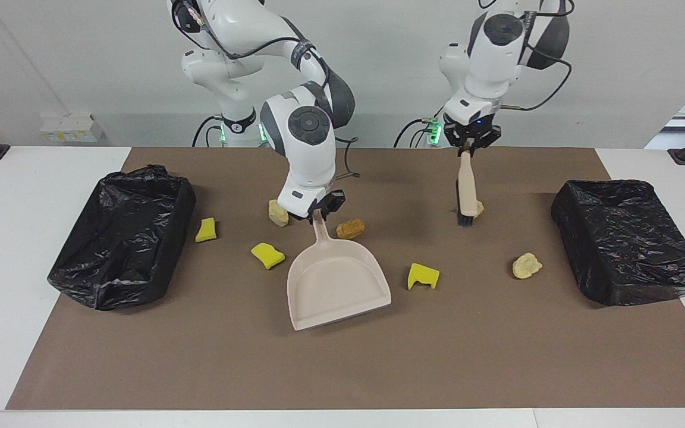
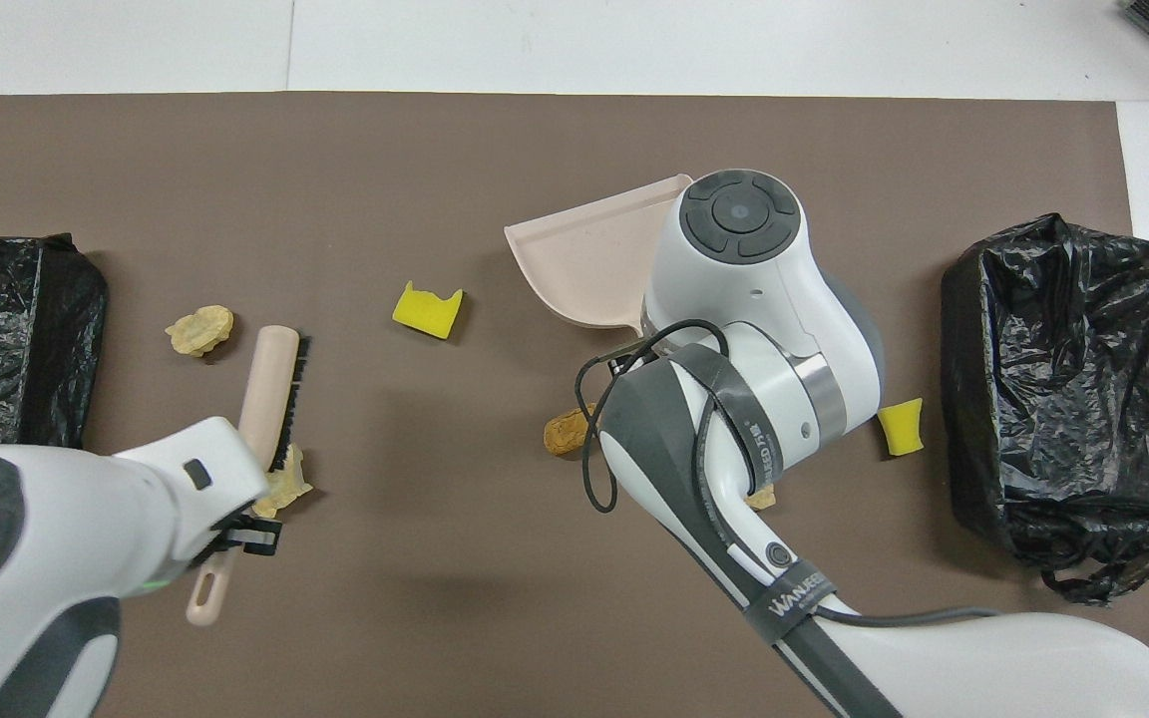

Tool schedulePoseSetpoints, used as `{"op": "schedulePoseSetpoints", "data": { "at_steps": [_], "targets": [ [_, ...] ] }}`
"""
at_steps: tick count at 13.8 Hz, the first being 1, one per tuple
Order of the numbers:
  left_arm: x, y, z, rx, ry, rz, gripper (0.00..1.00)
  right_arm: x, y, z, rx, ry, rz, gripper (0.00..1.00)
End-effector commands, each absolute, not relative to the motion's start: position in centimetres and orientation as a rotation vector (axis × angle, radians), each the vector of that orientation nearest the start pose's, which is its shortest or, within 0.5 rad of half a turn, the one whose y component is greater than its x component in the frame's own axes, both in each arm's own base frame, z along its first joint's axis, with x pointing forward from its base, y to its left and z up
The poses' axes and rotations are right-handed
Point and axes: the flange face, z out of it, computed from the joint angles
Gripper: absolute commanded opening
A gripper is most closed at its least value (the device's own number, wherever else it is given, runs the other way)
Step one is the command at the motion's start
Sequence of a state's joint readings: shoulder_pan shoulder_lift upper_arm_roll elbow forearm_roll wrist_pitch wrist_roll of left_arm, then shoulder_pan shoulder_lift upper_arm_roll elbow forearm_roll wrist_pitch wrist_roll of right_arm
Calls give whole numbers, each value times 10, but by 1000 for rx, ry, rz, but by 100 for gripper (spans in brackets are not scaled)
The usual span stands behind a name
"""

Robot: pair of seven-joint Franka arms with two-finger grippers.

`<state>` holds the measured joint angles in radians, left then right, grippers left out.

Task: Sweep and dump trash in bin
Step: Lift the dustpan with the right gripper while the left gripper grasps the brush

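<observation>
Presently the left gripper (image 1: 468,144), clamped on the brush (image 1: 467,191), hangs above a tan scrap (image 2: 285,484), while the right gripper (image 1: 317,211) grips the dustpan (image 1: 336,282); sweeping trash panward should follow.
</observation>
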<state>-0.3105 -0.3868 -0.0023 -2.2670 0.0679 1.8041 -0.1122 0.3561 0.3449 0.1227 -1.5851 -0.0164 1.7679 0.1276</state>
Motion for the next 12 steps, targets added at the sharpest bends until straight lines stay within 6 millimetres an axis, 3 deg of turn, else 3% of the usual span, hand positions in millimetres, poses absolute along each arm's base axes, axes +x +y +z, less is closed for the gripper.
{"op": "schedulePoseSetpoints", "data": {
  "at_steps": [1,3,6,9,12],
  "targets": [
    [445,-80,505,-3005,348,115,0,565,274,426,-3083,-889,291,0],
    [478,-34,511,-3001,339,83,0,566,256,420,-2988,-1161,332,0],
    [520,8,491,-2988,274,82,0,568,239,419,-2932,-1488,387,0],
    [538,36,464,-2950,243,69,0,571,228,420,-2832,-1708,434,0],
    [550,41,415,-2951,219,145,0,578,207,423,-2718,-1907,490,0]
  ]
}}
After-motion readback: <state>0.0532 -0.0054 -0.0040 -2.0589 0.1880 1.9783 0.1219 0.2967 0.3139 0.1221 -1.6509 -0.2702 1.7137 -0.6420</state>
